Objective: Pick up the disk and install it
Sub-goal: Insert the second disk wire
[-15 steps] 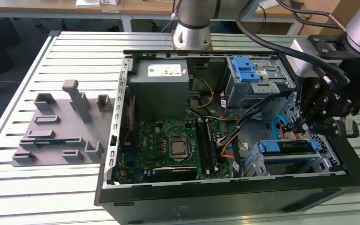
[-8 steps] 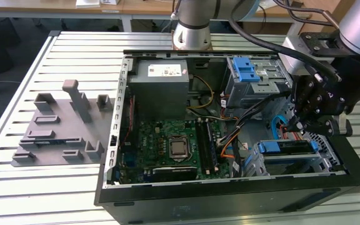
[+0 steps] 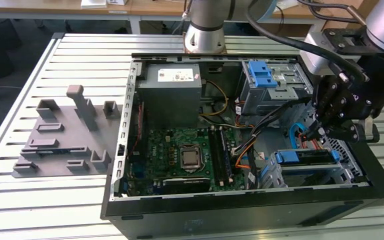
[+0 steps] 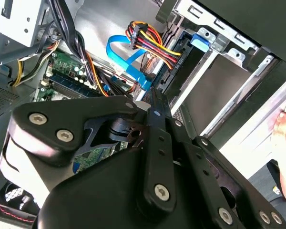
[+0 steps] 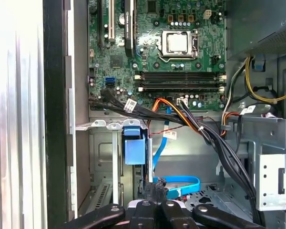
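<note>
Open computer case (image 3: 245, 210) lies flat on the slatted table (image 3: 45, 210). Gripper (image 3: 322, 131) hangs inside the case at its 3 o'clock side in the exterior view, fingers pointed down among blue and orange cables; the fingers are shut, but cannot tell whether they grip anything. Disk (image 3: 305, 157), with its blue bracket, sits in the drive bay at the case's 4 o'clock corner, just below the gripper. Motherboard (image 3: 185, 155) fills the case's lower middle. Grey plastic stand (image 3: 65, 137) rests on the table at 9 o'clock, apart from the case.
</note>
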You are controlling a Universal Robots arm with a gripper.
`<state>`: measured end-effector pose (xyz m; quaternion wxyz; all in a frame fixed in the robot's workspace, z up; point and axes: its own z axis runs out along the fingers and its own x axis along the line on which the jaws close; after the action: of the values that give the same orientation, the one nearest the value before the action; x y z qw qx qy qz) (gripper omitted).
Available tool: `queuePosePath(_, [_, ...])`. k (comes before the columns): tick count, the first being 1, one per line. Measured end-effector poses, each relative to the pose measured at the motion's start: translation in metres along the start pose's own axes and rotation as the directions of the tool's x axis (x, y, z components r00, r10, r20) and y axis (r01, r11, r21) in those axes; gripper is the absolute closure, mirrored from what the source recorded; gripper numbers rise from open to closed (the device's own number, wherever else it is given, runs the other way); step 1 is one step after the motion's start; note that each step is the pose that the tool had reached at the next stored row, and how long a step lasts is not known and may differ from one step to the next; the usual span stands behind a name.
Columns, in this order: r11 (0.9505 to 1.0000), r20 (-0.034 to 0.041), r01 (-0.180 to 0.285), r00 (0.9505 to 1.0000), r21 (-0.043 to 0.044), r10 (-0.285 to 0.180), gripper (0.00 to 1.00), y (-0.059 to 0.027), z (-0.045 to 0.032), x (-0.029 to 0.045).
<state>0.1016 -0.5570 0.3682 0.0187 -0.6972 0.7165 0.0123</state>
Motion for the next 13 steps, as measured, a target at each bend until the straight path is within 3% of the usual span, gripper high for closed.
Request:
queuePosePath(2, [1.0000, 0.0000, 0.000, 1.0000, 0.0000, 0.000, 0.89, 0.0000, -0.0001, -0.0006])
queuePosePath(3, [1.0000, -0.0003, 0.000, 1.0000, 0.0000, 0.000, 0.82, 0.0000, -0.0001, -0.0014])
queuePosePath(7, [1.0000, -0.0003, 0.000, 1.0000, -0.0016, 0.000, 0.81, 0.0002, 0.0013, -0.0058])
queuePosePath(8, [1.0000, -0.0002, 0.000, 1.0000, -0.0029, 0.000, 0.75, 0.0002, 0.0022, -0.0064])
queuePosePath(13, [1.0000, -0.0003, 0.000, 1.0000, -0.0080, 0.000, 0.75, 0.0002, 0.0067, -0.0078])
